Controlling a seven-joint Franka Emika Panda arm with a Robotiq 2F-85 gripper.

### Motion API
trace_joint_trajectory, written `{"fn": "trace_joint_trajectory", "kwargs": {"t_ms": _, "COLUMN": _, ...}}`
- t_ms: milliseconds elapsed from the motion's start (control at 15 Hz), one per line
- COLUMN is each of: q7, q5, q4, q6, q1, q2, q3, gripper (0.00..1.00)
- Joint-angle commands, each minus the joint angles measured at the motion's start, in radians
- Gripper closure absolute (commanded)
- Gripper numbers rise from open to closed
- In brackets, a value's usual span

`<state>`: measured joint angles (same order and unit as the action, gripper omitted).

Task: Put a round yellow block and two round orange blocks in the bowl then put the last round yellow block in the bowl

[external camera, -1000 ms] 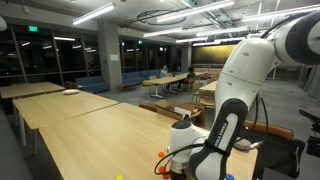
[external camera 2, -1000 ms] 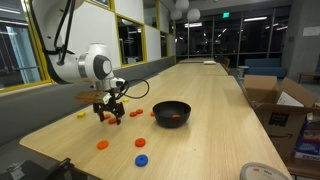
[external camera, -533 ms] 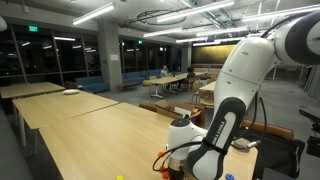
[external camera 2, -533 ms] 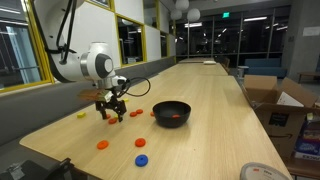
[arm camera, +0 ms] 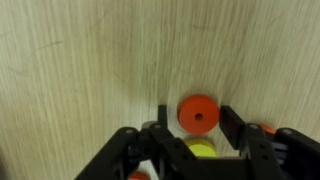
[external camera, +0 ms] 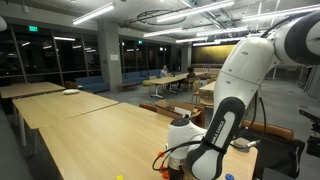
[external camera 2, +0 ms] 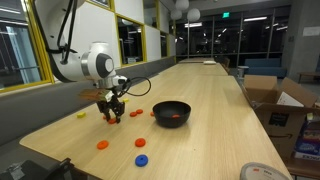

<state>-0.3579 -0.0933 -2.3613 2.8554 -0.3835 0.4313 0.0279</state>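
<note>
The gripper (external camera 2: 111, 114) straddles a round orange block, with a round yellow block just behind it; jaws partly closed, grip cannot be confirmed.

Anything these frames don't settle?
- Wrist view: whether the gripper grips the round orange block; the jaws are only partly closed.
- Exterior view: round black bowl contents; rim hides most, too small.
- Exterior view: white robot arm hides the bowl.

blocks (external camera 2: 102, 145) lie beside the bowl (external camera 2: 158, 111) on the table (external camera 2: 205, 95).
</note>
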Motion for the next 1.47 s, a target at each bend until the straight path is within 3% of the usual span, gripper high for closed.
{"fn": "trace_joint_trajectory", "kwargs": {"t_ms": 0, "q7": -0.017, "q5": 0.001, "q4": 0.02, "q6": -0.028, "q1": -0.012, "q2": 0.005, "q3": -0.015, "gripper": 0.73}}
{"fn": "trace_joint_trajectory", "kwargs": {"t_ms": 133, "q7": -0.025, "q5": -0.003, "q4": 0.024, "q6": -0.044, "q1": -0.012, "q2": 0.0, "q3": -0.022, "gripper": 0.83}}
{"fn": "trace_joint_trajectory", "kwargs": {"t_ms": 400, "q7": -0.061, "q5": -0.016, "q4": 0.012, "q6": -0.037, "q1": -0.012, "q2": -0.036, "q3": -0.067, "gripper": 0.82}}
{"fn": "trace_joint_trajectory", "kwargs": {"t_ms": 867, "q7": -0.168, "q5": -0.048, "q4": -0.014, "q6": 0.01, "q1": 0.006, "q2": -0.14, "q3": -0.204, "gripper": 0.82}}
{"fn": "trace_joint_trajectory", "kwargs": {"t_ms": 1400, "q7": -0.458, "q5": -0.281, "q4": -0.019, "q6": 0.078, "q1": -0.054, "q2": -0.177, "q3": -0.447, "gripper": 0.82}}
